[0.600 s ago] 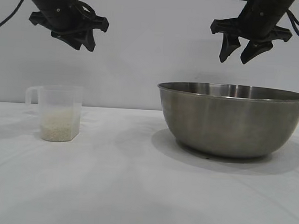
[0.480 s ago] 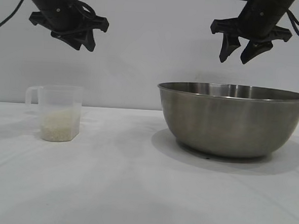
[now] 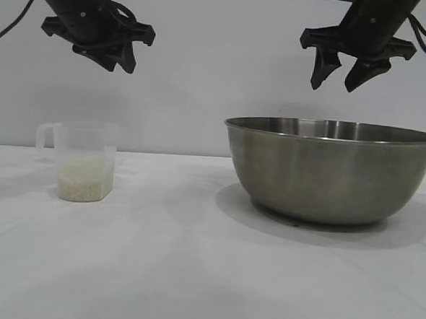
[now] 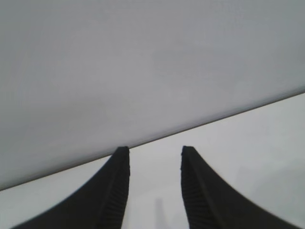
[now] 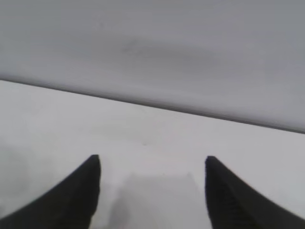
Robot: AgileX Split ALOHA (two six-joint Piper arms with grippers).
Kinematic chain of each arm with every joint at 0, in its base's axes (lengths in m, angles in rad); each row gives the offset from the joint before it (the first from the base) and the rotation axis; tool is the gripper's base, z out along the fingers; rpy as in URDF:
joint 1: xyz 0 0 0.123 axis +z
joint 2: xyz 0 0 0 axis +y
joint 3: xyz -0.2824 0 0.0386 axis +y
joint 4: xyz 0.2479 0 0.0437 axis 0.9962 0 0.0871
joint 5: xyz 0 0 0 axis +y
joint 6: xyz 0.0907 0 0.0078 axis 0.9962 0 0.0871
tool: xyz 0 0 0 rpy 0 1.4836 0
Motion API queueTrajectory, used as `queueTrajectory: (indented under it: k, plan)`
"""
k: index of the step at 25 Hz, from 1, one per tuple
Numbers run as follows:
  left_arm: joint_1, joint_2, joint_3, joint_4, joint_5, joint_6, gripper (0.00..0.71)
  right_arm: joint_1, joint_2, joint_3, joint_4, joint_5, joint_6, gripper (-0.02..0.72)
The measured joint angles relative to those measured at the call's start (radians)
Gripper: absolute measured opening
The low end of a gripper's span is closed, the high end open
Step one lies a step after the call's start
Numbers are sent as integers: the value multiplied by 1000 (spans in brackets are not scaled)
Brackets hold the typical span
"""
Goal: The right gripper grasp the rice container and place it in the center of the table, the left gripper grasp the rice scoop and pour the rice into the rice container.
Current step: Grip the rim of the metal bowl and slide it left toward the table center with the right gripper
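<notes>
- A flat plain white table (image 3: 191,274) is seen from the front, with a pale grey wall behind it.
- A large round stainless-steel bowl, the rice container (image 3: 331,170), is stood on the right half of the table, well off centre.
- A small clear plastic measuring cup with a side handle, the rice scoop (image 3: 83,159), is stood upright on the left half, well apart from the bowl.
- A low heap of off-white rice (image 3: 85,179) is held in the bottom of the scoop.
- The black right gripper (image 3: 341,75) is hung in the air above the bowl's rim, fingers spread apart and empty.
- The black left gripper (image 3: 117,63) is hung above the scoop, fingers parted by a narrower gap, nothing between them.
</notes>
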Motion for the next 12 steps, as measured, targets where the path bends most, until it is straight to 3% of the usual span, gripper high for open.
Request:
queueTrajectory:
  k: [6, 12]
  plan:
    - [0, 0, 0, 6, 0, 0, 230, 1, -25, 0, -38, 138, 0, 494]
    - [0, 0, 0, 8, 0, 0, 230, 1, -107, -5, -102, 367, 2, 494]
